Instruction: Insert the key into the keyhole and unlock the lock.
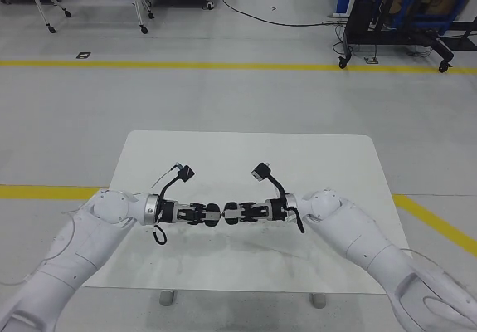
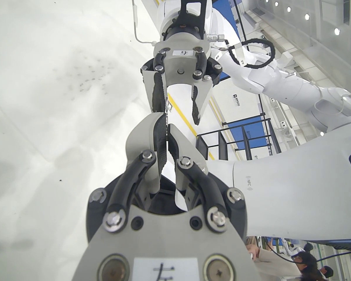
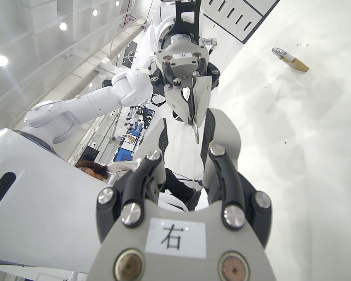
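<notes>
Both arms meet tip to tip above the white table (image 1: 246,158). My left gripper (image 2: 166,127) is shut on a small silver key (image 2: 168,107), whose free end sticks out past the fingertips. My right gripper (image 3: 187,127) faces it, open, and the key (image 3: 196,134) hangs in the gap between its fingers without being clamped. A brass padlock (image 3: 291,61) with a silver shackle lies flat on the table, apart from both grippers. In the top view the left gripper (image 1: 209,214) and the right gripper (image 1: 234,212) sit near the table's middle.
The tabletop (image 3: 310,147) bears scuffs and small dark specks. Yellow floor lines (image 1: 221,65) run past the table, and wheeled racks (image 1: 404,33) stand far behind it.
</notes>
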You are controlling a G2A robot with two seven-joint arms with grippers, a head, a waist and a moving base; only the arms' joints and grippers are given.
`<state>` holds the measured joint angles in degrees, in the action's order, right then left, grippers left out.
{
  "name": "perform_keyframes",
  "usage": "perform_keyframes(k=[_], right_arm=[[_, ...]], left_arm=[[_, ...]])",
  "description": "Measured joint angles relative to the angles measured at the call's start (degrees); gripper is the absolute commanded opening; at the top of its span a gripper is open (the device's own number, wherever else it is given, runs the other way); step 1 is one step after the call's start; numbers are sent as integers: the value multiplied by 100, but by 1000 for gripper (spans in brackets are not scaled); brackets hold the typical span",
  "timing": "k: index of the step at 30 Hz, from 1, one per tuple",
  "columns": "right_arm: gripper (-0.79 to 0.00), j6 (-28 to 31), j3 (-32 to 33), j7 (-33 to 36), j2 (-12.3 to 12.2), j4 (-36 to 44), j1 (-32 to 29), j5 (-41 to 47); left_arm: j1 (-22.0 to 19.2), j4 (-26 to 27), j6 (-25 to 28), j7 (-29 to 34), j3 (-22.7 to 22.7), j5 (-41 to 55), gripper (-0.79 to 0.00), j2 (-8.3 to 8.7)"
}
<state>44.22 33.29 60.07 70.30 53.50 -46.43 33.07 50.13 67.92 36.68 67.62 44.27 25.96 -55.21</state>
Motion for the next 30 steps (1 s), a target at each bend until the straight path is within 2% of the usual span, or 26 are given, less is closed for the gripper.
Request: perform_keyframes(k=[1,2,10,11,12,13,16,19,24,26,30], right_arm=[[-650,-10,-16,10,4,-47,19,-8],[-773,-13,-31,12,10,-81,35,-8],[-785,-41,-161,41,61,-206,106,100],[-785,-38,-171,38,63,-207,109,111],[-785,-31,-184,31,64,-206,113,128],[-785,-25,-192,24,64,-207,116,139],[-785,22,-213,-22,57,-203,118,182],[-785,171,-156,-170,20,-228,105,335],[-785,480,139,-479,-181,-296,2,768],[-785,581,256,-580,-269,-259,-55,897],[-785,642,427,-641,-435,-83,-182,1100]], left_arm=[[-2,-16,15,-14,-6,10,-785,-2],[-4,-31,27,-28,-11,29,-785,-5],[-48,-68,59,-60,-78,34,-785,-13],[-52,-77,63,-63,-82,25,-699,-13],[-62,-94,68,-69,-86,1,-34,-13],[-73,-108,76,-77,-87,-44,0,-13],[-96,-122,239,-236,-43,-196,0,-14],[-25,-130,711,-708,181,-541,0,34],[291,-77,1147,-1560,851,-1527,0,247],[451,105,1100,-1920,1133,-2219,0,343],[1019,918,837,-2572,1728,-3857,0,551]])
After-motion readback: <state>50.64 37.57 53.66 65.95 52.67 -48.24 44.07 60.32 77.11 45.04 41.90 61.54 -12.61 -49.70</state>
